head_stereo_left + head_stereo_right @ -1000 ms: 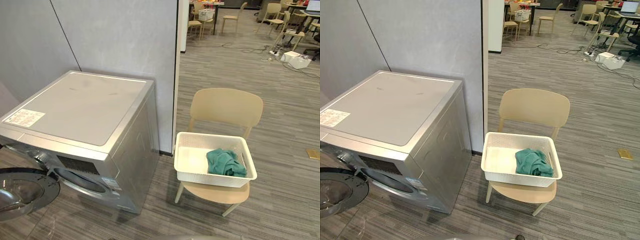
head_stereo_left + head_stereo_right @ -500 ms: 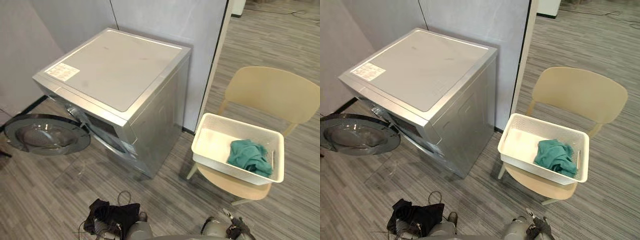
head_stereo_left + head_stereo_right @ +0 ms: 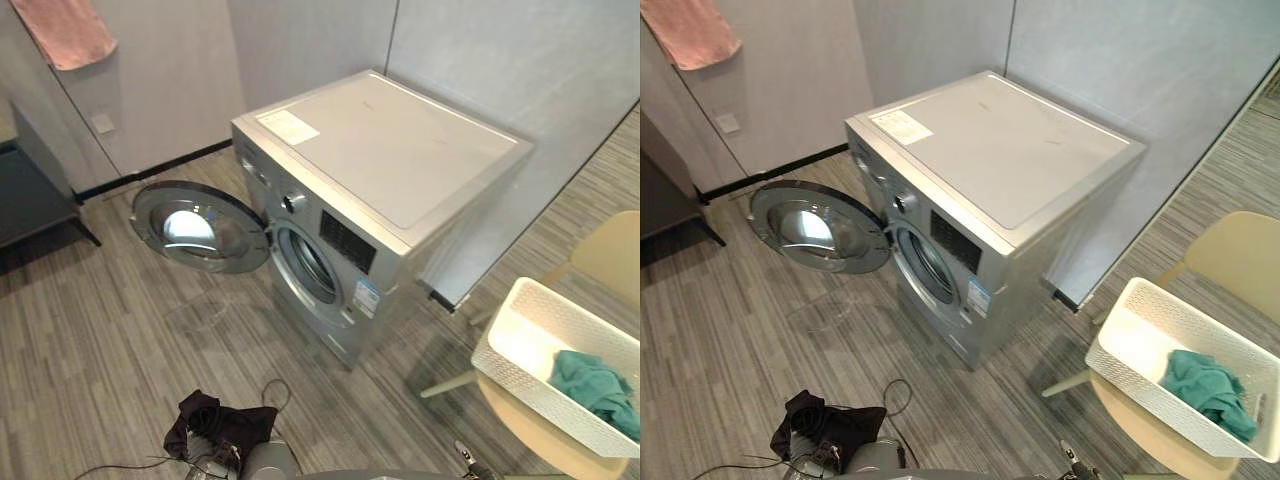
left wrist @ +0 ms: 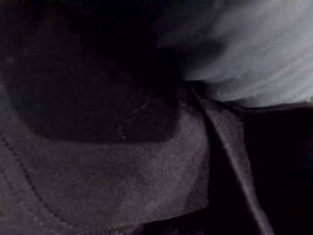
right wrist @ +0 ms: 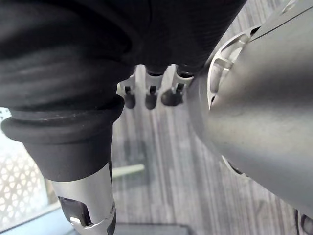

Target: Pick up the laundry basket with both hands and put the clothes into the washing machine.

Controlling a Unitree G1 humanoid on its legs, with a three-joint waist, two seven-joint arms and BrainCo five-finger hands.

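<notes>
Basket (image 3: 1160, 400) on chair (image 3: 1240, 260), untouched. Right hand (image 5: 151, 95) fingers slack, empty; left hand (image 3: 215, 428): holding a dark cloth. Square up, grip both ends level.

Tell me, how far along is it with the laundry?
Done: the door of the washing machine already stands open. In hand: a dark cloth in the left; the right hand is empty, and the white basket sits on the chair with the green clothes inside. Left: lifting the basket, carrying it over, loading the drum.
</notes>
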